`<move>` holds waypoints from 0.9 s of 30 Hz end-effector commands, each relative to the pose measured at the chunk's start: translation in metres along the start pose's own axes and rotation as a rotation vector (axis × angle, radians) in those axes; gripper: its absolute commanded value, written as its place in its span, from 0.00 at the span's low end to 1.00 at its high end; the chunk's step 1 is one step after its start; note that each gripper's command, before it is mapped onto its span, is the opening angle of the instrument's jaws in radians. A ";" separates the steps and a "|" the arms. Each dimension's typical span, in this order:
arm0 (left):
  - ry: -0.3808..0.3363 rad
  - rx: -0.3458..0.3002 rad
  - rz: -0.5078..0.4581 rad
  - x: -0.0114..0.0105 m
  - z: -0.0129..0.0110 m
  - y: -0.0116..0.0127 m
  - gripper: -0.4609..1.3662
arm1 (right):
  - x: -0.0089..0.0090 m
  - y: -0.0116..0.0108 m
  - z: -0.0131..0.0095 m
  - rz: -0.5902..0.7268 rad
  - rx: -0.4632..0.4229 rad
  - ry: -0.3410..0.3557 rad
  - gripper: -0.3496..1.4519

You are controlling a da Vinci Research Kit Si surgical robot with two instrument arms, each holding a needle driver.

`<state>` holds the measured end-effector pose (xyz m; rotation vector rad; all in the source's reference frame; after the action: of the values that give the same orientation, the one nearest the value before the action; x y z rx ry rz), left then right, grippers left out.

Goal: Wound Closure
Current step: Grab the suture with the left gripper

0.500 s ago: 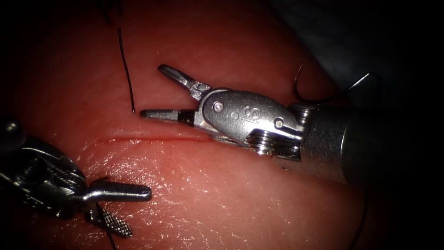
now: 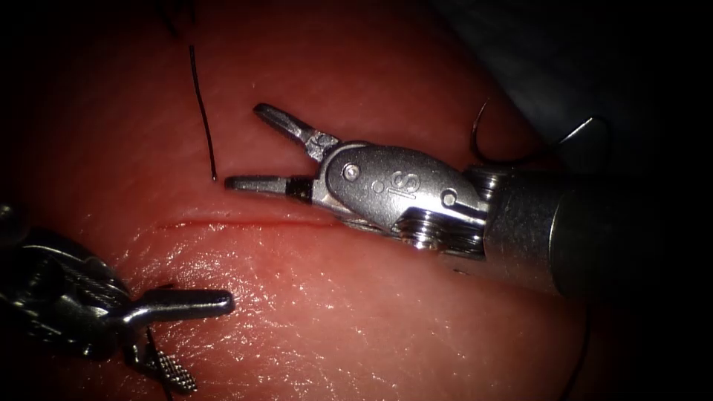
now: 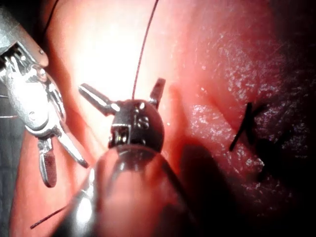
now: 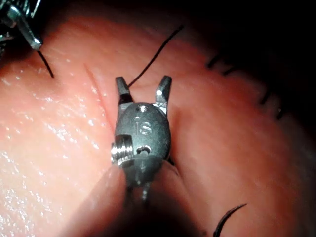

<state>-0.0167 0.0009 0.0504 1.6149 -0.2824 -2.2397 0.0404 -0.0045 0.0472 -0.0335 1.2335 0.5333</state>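
The right hand (image 2: 245, 145) is hovering over the tissue (image 2: 356, 327), just far of the cut (image 2: 245, 221), its jaws standing apart and gripping nothing. The thread (image 2: 202, 111) is running down from the far side and meeting the tissue beside the nearer jaw tip. The left hand (image 2: 208, 343) is drawing back at the near left, also spread and clamping nothing; a dark strand is passing by its hinge. What seems to be the needle (image 2: 475, 141) is lying at the far right, held by neither hand; whether it is in the tissue cannot be told. Any grasp would probably go best squarely on the strand, clear of the tissue.
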 end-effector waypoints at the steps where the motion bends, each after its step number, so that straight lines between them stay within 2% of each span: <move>1: -0.019 0.012 -0.016 0.0002 -0.0002 0.0003 0.88 | 0.0000 0.0000 0.0000 0.000 0.004 0.000 0.75; 8: -0.067 0.029 -0.050 0.0011 -0.0003 0.0009 0.90 | 0.0001 -0.0002 -0.0001 0.000 0.005 0.001 0.75; 12: -0.076 0.051 -0.059 0.0017 -0.0002 0.0009 0.87 | 0.0001 -0.0003 -0.0001 0.000 0.006 0.002 0.75; 17: -0.072 0.074 -0.064 0.0020 -0.0003 0.0010 0.72 | 0.0001 -0.0003 -0.0001 0.001 0.005 0.001 0.75; 23: -0.070 0.071 -0.051 0.0022 -0.0008 0.0012 0.64 | 0.0001 -0.0002 -0.0001 0.001 0.005 0.001 0.75; 25: -0.068 0.068 -0.039 0.0022 -0.0010 0.0013 0.54 | 0.0001 -0.0003 -0.0001 0.000 0.005 0.002 0.75; 26: -0.067 0.067 -0.032 0.0021 -0.0011 0.0013 0.39 | 0.0001 -0.0003 -0.0001 0.000 0.005 0.002 0.75; 27: -0.067 0.066 -0.026 0.0021 -0.0012 0.0013 0.29 | 0.0001 -0.0003 -0.0001 0.000 0.005 0.002 0.75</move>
<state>-0.0160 -0.0012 0.0487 1.5931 -0.3621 -2.3299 0.0404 -0.0048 0.0469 -0.0332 1.2353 0.5334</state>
